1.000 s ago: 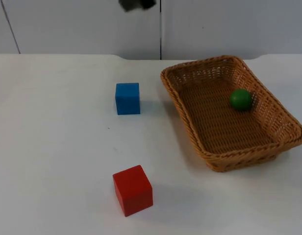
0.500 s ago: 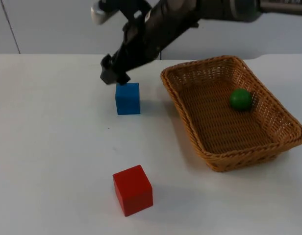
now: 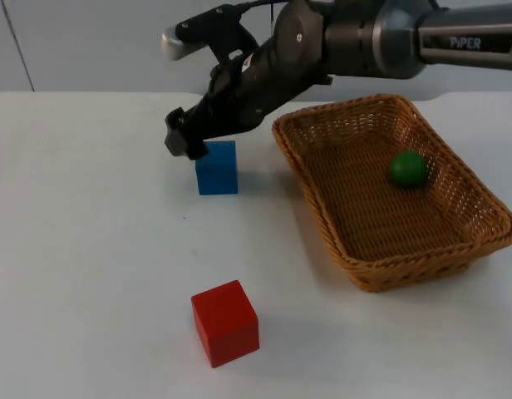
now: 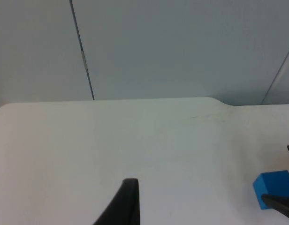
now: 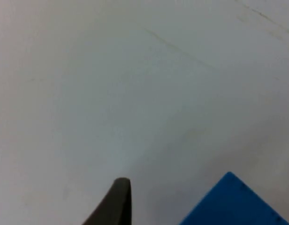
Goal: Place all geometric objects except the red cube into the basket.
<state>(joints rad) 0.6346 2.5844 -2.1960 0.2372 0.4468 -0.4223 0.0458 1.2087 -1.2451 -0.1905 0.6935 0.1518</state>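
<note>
A blue cube [image 3: 217, 168] stands on the white table, left of the wicker basket [image 3: 347, 110]. A green ball [image 3: 408, 168] lies inside the basket. The red cube [image 3: 225, 322] sits alone near the front. My right gripper [image 3: 188, 143] has reached across from the right and hangs open at the blue cube's far left corner, its fingertips [image 4: 281, 206] still higher than the cube's top. The same cube [image 5: 238, 202] lies close beside the tip in the right wrist view. My left gripper [image 4: 127, 201] waits off to the left, over bare table.
The grey partition wall [image 3: 115, 41] closes off the table's far edge. The right arm [image 3: 356, 41] stretches over the basket's far left corner. Bare table lies left of both cubes.
The right arm came in from the far edge and moved down and slightly left, bringing its gripper to the blue cube's far left corner. Cubes, ball and basket have not moved.
</note>
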